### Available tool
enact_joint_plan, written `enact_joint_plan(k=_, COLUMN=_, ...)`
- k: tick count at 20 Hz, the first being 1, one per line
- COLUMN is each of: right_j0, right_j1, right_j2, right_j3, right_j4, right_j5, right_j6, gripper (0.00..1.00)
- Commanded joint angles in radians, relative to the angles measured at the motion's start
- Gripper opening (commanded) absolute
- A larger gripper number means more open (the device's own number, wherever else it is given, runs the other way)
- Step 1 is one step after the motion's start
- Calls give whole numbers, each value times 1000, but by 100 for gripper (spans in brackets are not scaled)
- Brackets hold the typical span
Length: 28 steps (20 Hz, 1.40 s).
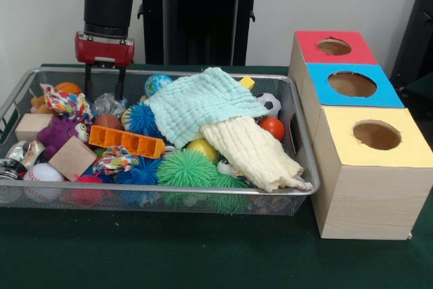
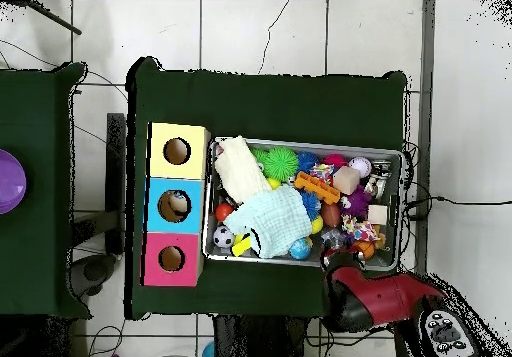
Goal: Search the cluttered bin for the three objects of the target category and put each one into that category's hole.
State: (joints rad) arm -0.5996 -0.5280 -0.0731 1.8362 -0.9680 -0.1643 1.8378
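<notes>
Green-clothed desk (image 1: 203, 262) is occupied by a cluttered wire-mesh bin (image 1: 298, 140); red-and-black gripper (image 1: 103, 89) is held open and empty at its far left, sorting seemingly barely begun.

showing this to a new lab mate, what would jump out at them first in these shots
Probably the wire mesh bin crammed with toys, with a pale mint knitted cloth and a cream waffle cloth draped over the heap. Next, beside the bin, the row of three wooden boxes with round holes, topped red, blue and yellow. Last, the red and black gripper hanging open over the bin's far corner.
</notes>
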Motion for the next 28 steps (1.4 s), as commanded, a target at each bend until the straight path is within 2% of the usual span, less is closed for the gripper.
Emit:
enact_joint_plan(k=1, right_j0=15, right_j1=16, right_j2=73, right_j3=-13, right_j4=-18, right_j5=48, right_j6=59, gripper=100)
enact_joint_plan(k=9, right_j0=12, right_j1=2, right_j2=80, right_j3=-5, right_j4=-19, right_j5=58, right_j6=58, gripper=100)
enact_joint_plan(k=18, right_j0=66, right_j1=80, right_j2=19, right_j3=-53, right_j4=8, right_j5=-10, right_j6=80, gripper=100)
enact_joint_plan(k=24, right_j0=132, right_j1=190, right_j2=-73, right_j3=-111, right_j4=65, right_j5=-127, right_j6=83, gripper=100)
enact_joint_plan(k=28, right_j0=147, right_j1=222, right_j2=-98, right_j3=-125, right_j4=84, right_j5=-160, right_j6=77, gripper=100)
